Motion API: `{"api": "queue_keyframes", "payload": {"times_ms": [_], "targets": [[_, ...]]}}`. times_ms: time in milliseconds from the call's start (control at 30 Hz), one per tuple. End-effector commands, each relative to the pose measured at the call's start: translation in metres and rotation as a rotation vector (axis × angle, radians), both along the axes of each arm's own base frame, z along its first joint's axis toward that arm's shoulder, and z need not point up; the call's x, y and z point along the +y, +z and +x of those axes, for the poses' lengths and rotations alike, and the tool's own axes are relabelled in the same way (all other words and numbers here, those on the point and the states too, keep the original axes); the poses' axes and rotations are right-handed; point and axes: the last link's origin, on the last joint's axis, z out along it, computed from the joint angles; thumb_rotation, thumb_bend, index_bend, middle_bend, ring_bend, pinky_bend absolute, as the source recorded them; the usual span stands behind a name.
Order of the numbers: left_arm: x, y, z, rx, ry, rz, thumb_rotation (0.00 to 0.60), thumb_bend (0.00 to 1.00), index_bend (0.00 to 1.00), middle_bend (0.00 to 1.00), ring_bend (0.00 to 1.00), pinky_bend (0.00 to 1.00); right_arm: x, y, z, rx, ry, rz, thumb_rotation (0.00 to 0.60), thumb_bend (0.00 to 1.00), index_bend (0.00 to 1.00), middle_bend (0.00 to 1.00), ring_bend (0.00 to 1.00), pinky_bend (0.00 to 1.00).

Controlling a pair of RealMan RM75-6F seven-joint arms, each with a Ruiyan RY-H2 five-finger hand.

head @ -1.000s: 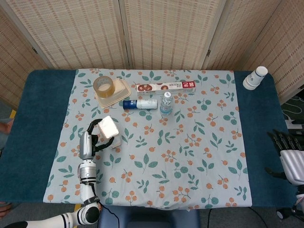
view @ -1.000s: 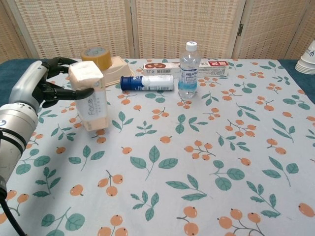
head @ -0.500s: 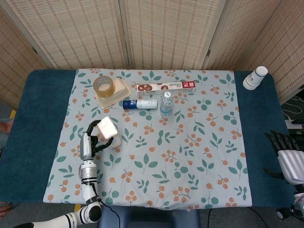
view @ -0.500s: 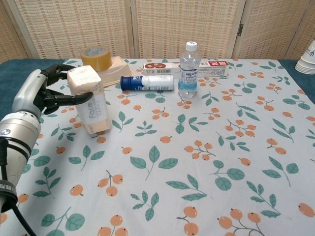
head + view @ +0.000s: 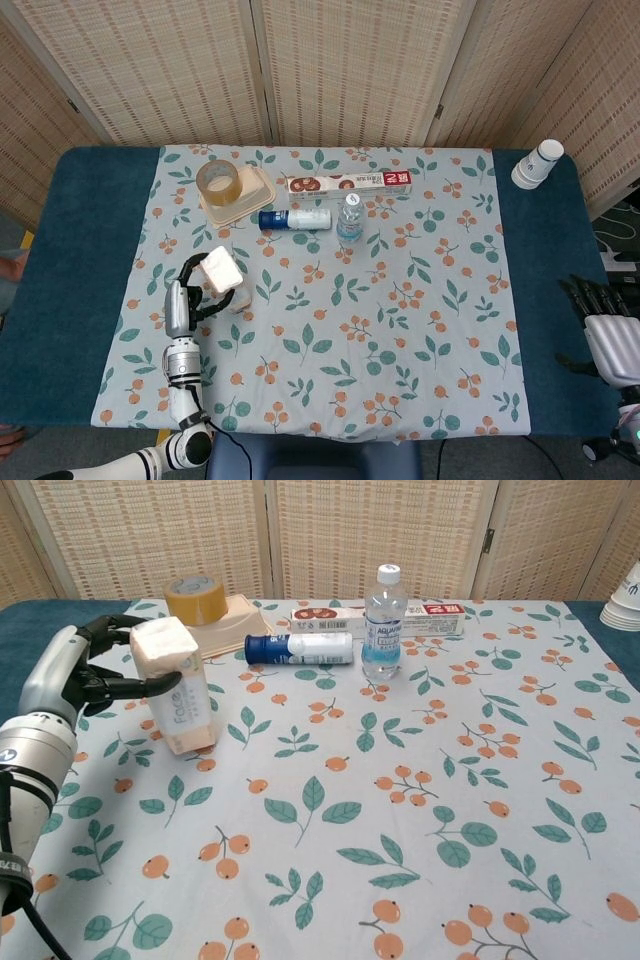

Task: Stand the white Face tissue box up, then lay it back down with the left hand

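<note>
Tissue box (image 5: pixel 177 687) upright, long axis near vertical, top tilted left; left hand (image 5: pixel 88 666) grasping it.

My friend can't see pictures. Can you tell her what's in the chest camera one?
A robot hand on the left holds a white tissue box standing upright on a flowery tablecloth. Behind it are a water bottle and a tape roll.

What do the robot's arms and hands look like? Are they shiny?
The left hand has a smooth silver-grey back and thin black fingers. Its arm is a chain of silver and white rings with black bands, and a thin black cable runs beside it. The right hand looks alike: pale grey shell, dark fingers.
</note>
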Motion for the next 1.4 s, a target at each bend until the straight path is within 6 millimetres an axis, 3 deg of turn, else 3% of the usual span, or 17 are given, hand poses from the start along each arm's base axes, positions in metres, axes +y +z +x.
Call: {"api": "queue_keyframes", "payload": {"times_ms": [33,133,400,867,1033,1233,1400], "targets": [[-0.001,-0.001,-0.001,0.001,-0.005,-0.006,0.6,0.2,0.24,0.38,1.0,1.0,0.0,0.0,0.0,0.001,-0.001,0.0,0.6,0.12,0.03,0.0,0.0,0.0],[0.0,-0.002,-0.005,0.01,-0.005,-0.011,0.6,0.19,0.13,0.34,1.0,1.0,0.0,0.0,0.0,-0.005,-0.001,0.0,0.6,0.12,0.03,0.0,0.0,0.0],[-0.001,-0.002,-0.009,0.005,-0.037,-0.031,0.6,0.18,0.0,0.26,1.0,1.0,0.0,0.001,-0.001,0.0,-0.007,0.0,0.6,0.12,0.03,0.0,0.0,0.0],[-0.003,0.01,-0.02,0.038,-0.083,-0.091,0.6,0.16,0.0,0.13,0.96,1.0,0.0,0.001,0.0,-0.001,-0.006,0.0,0.6,0.12,0.03,0.0,0.0,0.0],[-0.005,0.031,-0.021,0.084,-0.109,-0.053,0.6,0.16,0.0,0.1,0.95,1.0,0.0,0.002,0.0,-0.005,-0.007,0.003,0.6,0.12,0.03,0.0,0.0,0.0],[-0.028,0.059,-0.021,0.151,-0.12,-0.06,0.6,0.16,0.0,0.06,0.92,0.98,-0.001,0.002,-0.001,-0.011,-0.011,0.01,0.6,0.12,0.03,0.0,0.0,0.0],[-0.04,0.091,-0.004,0.209,-0.124,-0.06,0.6,0.16,0.0,0.06,0.92,0.98,-0.002,0.002,-0.001,-0.017,-0.008,0.017,0.6,0.12,0.03,0.0,0.0,0.0]]}}
